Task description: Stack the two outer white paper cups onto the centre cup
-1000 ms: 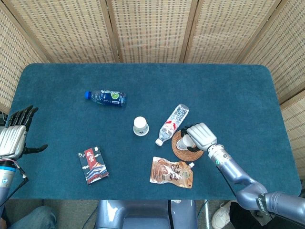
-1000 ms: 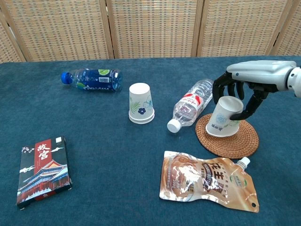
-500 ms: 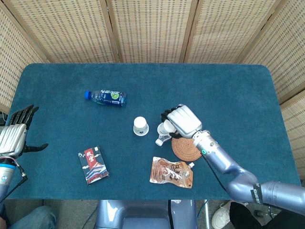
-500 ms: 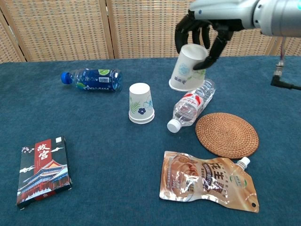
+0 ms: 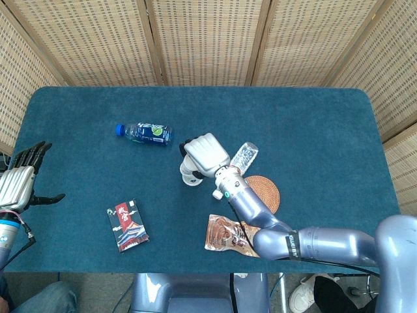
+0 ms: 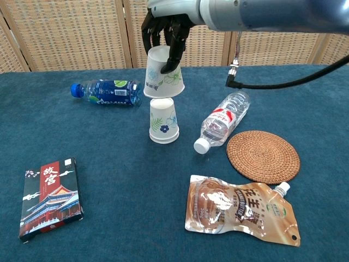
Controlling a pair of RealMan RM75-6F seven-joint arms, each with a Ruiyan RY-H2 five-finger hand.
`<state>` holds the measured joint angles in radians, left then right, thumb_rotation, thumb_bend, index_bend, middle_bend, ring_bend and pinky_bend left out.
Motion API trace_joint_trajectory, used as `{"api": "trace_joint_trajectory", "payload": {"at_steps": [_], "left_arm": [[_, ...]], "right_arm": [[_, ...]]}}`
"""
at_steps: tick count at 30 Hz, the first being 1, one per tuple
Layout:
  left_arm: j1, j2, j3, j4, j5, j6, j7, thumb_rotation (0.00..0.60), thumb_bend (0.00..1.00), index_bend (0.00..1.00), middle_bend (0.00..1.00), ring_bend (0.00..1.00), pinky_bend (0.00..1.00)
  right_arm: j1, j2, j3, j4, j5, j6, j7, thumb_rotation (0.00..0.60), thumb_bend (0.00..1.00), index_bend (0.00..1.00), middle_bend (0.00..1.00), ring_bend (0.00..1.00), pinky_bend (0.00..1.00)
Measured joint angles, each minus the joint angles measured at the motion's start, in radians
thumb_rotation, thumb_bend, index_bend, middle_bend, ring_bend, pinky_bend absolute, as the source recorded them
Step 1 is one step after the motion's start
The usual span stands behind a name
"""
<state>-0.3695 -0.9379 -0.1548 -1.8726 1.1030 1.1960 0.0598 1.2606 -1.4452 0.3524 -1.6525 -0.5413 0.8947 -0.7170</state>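
Note:
An upside-down white paper cup (image 6: 163,120) with a flower print stands on the blue table, partly hidden in the head view under my right hand (image 5: 206,154). That right hand (image 6: 165,30) grips a second upside-down white cup (image 6: 163,73) from above, holding it in the air just over the standing cup, slightly tilted. The two cups look close but apart. My left hand (image 5: 23,179) hovers at the table's left edge, fingers spread, holding nothing. It is not in the chest view.
A clear water bottle (image 6: 222,121) lies next to the standing cup, right of it. A round woven coaster (image 6: 263,156) and a brown drink pouch (image 6: 241,209) lie further right and nearer. A blue bottle (image 6: 107,91) lies at the back left, a printed box (image 6: 50,197) front left.
My right hand lifted the cup off the coaster and carried it left, up over the clear bottle, to above the standing cup. The left hand stayed put.

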Motion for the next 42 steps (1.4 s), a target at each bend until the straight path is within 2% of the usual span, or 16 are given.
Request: {"api": "trace_joint_trajectory", "payload": {"at_steps": [4,10,22,25,26,27,29,30,33,37,42], "left_arm": [[0.001,0.004,-0.003,0.004,-0.003,-0.009,-0.012,0.600,0.00,0.00,0.00,0.00,0.00],[-0.002,0.009,-0.008,0.010,-0.012,-0.028,-0.022,0.600,0.00,0.00,0.00,0.00,0.00],[-0.004,0.010,-0.009,0.007,-0.015,-0.039,-0.014,0.600,0.00,0.00,0.00,0.00,0.00],[-0.003,0.012,-0.010,0.005,-0.017,-0.040,-0.016,0.600,0.00,0.00,0.00,0.00,0.00],[-0.003,0.012,-0.011,0.005,-0.017,-0.040,-0.017,0.600,0.00,0.00,0.00,0.00,0.00],[-0.003,0.013,-0.011,0.006,-0.017,-0.041,-0.018,0.600,0.00,0.00,0.00,0.00,0.00],[-0.003,0.014,-0.012,0.006,-0.018,-0.042,-0.021,0.600,0.00,0.00,0.00,0.00,0.00],[-0.003,0.014,-0.012,0.006,-0.018,-0.044,-0.022,0.600,0.00,0.00,0.00,0.00,0.00],[-0.004,0.017,-0.012,0.006,-0.015,-0.051,-0.028,0.600,0.00,0.00,0.00,0.00,0.00],[-0.004,0.022,-0.010,0.001,-0.005,-0.056,-0.034,0.600,0.00,0.00,0.00,0.00,0.00],[0.004,0.028,-0.008,-0.007,0.013,-0.044,-0.043,0.600,0.00,0.00,0.00,0.00,0.00]], "right_arm": [[0.050,-0.059,-0.015,0.055,0.065,0.041,-0.046,0.600,0.51,0.48,0.50,0.48,0.51],[0.081,-0.092,-0.025,0.091,0.140,0.070,-0.078,0.600,0.51,0.48,0.50,0.48,0.51],[0.106,-0.105,-0.027,0.101,0.179,0.079,-0.077,0.600,0.51,0.46,0.49,0.48,0.51],[0.114,-0.113,-0.029,0.107,0.183,0.078,-0.080,0.600,0.44,0.44,0.46,0.46,0.51],[0.115,-0.114,-0.030,0.108,0.186,0.078,-0.081,0.600,0.33,0.38,0.42,0.42,0.47],[0.116,-0.115,-0.031,0.109,0.188,0.078,-0.082,0.600,0.19,0.30,0.35,0.35,0.40],[0.117,-0.115,-0.033,0.107,0.199,0.074,-0.084,0.600,0.04,0.15,0.20,0.23,0.24],[0.119,-0.113,-0.034,0.105,0.208,0.071,-0.086,0.600,0.01,0.09,0.14,0.19,0.19],[0.125,-0.102,-0.037,0.085,0.241,0.069,-0.099,0.600,0.00,0.05,0.08,0.14,0.12],[0.132,-0.084,-0.048,0.037,0.240,0.097,-0.124,0.600,0.00,0.05,0.07,0.13,0.10],[0.115,-0.050,-0.075,-0.014,0.225,0.125,-0.130,0.600,0.00,0.05,0.04,0.07,0.02]]}}
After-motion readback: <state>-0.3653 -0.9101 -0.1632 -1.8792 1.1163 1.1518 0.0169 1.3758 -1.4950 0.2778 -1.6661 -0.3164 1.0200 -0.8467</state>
